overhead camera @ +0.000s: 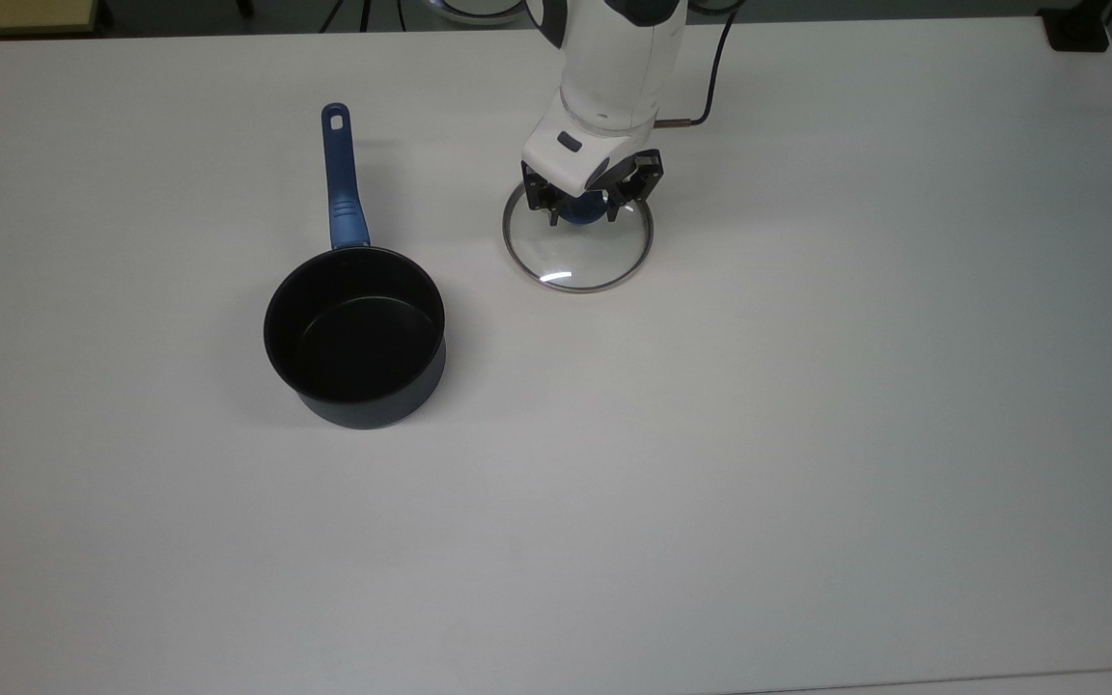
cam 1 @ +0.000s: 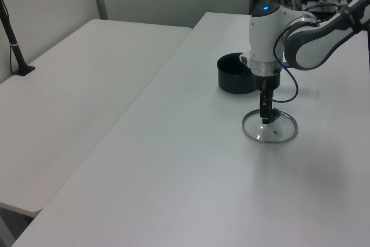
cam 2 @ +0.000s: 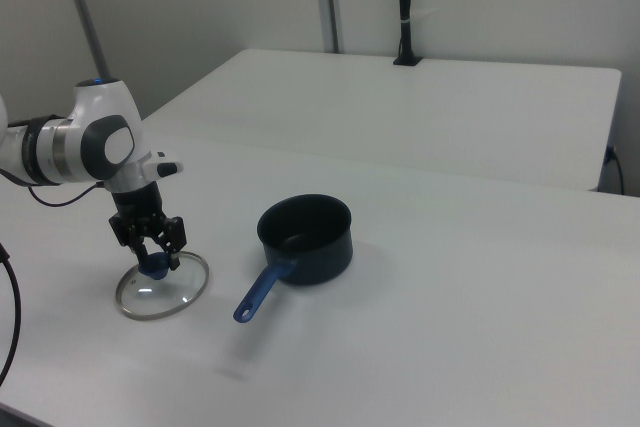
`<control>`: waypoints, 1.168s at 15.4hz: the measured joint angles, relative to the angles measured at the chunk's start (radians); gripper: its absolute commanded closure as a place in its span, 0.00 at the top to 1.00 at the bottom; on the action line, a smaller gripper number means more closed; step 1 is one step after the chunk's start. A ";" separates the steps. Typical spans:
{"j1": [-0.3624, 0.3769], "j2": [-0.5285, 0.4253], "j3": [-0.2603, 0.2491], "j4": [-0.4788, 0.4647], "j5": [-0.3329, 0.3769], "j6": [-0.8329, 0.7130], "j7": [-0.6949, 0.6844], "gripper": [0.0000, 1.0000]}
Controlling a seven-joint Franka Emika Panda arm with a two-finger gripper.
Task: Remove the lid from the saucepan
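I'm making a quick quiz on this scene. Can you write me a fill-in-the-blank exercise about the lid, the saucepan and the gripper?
1. The lid lies flat on the ____, apart from the saucepan.
2. The gripper stands with its fingers either side of the lid's ____ knob.
3. The saucepan's inside holds ____.
4. In the top view the saucepan lies to the ____ of the lid.

Missing words: table; blue; nothing; left

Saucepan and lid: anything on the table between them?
Nothing. In the top view, bare white table separates the saucepan from the lid.
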 measured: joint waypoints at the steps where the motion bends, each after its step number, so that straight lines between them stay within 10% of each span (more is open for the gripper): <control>1: 0.000 0.000 0.000 0.000 0.000 0.000 0.000 1.00; 9: -0.005 -0.013 -0.001 0.022 0.000 -0.022 0.002 1.00; 18: -0.097 -0.075 -0.066 0.263 -0.004 -0.295 -0.031 1.00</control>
